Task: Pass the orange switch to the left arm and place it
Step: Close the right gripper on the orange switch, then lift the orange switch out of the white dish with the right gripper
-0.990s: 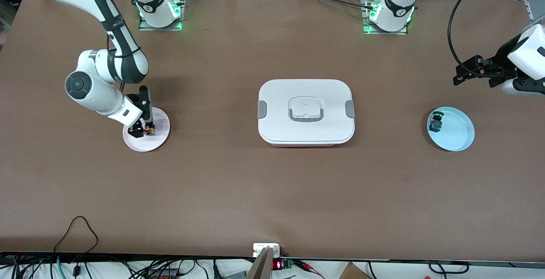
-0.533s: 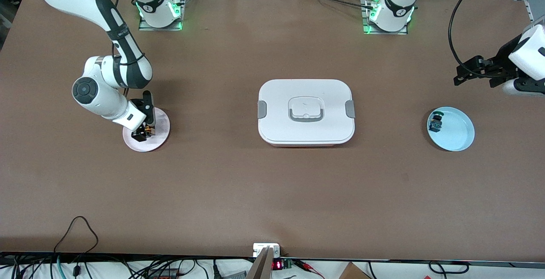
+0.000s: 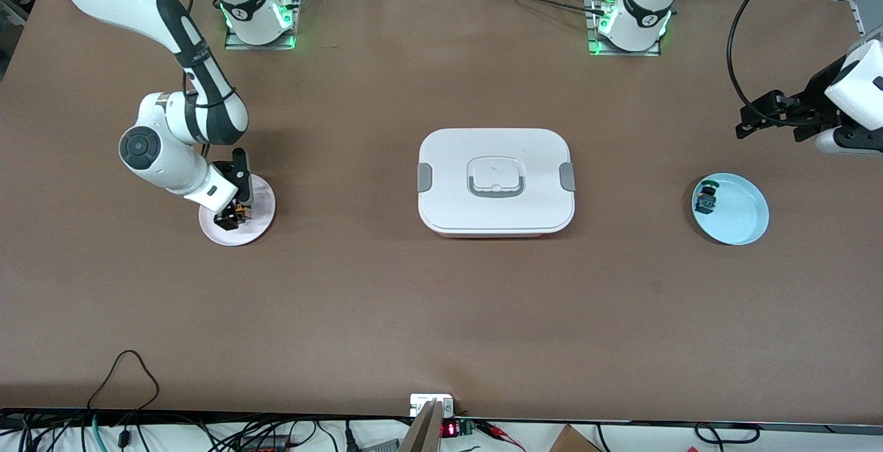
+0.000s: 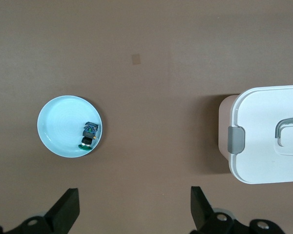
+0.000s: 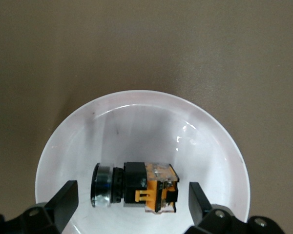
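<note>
- Plain brown worktop (image 3: 345,300), cables along its 6 o'clock edge.
- Orange switch (image 5: 136,189) lies in the pink plate (image 3: 259,221), between the released right pincer's (image 3: 233,216) spread fingers.
- White box (image 3: 495,181) sits at centre.
- Left pincer (image 3: 755,121) waits released at 3 o'clock, above the worktop near the blue plate (image 3: 741,221).

— What is the table top (image 3: 386,314) like?
— Matt brown, smooth, board-like. The box (image 3: 495,181) looks like smooth white plastic with a soft sheen, its latches a duller grey.
— And the plates?
— The pink plate (image 5: 136,117) is glossy and catches highlights; the blue plate (image 4: 56,126) shines too. The orange switch (image 5: 136,187) has hard plastic and a metallic-looking ring.
</note>
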`<state>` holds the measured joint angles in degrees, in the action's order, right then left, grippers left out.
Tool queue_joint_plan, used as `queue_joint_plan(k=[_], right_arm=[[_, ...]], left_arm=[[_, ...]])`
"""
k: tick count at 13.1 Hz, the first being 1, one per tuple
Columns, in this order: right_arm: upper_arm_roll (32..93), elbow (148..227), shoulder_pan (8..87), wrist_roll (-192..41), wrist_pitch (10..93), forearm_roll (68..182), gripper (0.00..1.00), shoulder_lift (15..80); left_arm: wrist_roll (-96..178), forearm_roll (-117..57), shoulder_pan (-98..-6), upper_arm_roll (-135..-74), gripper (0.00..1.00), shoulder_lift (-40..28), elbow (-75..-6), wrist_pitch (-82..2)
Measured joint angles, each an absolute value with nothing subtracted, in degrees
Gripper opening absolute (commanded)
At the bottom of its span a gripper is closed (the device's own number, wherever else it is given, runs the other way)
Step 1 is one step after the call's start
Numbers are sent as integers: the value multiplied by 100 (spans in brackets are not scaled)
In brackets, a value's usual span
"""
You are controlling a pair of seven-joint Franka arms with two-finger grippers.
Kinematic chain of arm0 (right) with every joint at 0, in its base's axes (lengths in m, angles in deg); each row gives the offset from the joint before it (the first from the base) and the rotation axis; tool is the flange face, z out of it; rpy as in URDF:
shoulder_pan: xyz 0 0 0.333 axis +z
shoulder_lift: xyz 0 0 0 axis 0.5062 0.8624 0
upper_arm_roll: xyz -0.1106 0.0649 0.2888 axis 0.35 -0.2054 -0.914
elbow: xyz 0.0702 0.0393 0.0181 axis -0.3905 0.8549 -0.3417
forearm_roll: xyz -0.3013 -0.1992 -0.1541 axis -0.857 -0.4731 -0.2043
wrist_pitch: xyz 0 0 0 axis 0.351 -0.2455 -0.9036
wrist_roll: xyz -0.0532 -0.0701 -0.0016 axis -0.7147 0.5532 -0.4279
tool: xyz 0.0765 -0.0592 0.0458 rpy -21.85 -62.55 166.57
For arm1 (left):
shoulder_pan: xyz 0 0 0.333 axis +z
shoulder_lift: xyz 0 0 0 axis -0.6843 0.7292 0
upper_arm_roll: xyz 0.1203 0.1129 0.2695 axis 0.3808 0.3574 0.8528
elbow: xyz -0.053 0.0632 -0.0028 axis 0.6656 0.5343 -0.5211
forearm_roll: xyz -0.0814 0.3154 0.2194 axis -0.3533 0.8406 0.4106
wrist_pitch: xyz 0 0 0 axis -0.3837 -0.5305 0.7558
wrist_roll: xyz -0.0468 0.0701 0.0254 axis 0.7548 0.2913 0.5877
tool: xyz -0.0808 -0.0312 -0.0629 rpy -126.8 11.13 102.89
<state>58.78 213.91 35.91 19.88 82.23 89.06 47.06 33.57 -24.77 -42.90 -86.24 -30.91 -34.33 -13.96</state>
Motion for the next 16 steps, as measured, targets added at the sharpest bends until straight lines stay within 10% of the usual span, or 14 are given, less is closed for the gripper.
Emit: queue_joint_plan(k=[7, 10, 12, 16], right_arm=[[5878, 21389, 3591, 1988, 8387, 8906, 95, 4851], [5878, 21388, 3591, 1988, 8390, 8906, 63, 4851], [5878, 21385, 3590, 1988, 8392, 8907, 14, 4850], [5878, 21093, 3590, 1988, 8193, 8906, 1, 4802]], left_arm=[[3357, -2477, -4290, -8624, 100, -3091, -3433, -1396], [3357, -2477, -4290, -8624, 100, -3091, -3432, -1396], [3357, -2477, -4290, -8624, 100, -3091, -3432, -1396], [3357, -2477, -4283, -8624, 100, -3091, -3432, -1396]])
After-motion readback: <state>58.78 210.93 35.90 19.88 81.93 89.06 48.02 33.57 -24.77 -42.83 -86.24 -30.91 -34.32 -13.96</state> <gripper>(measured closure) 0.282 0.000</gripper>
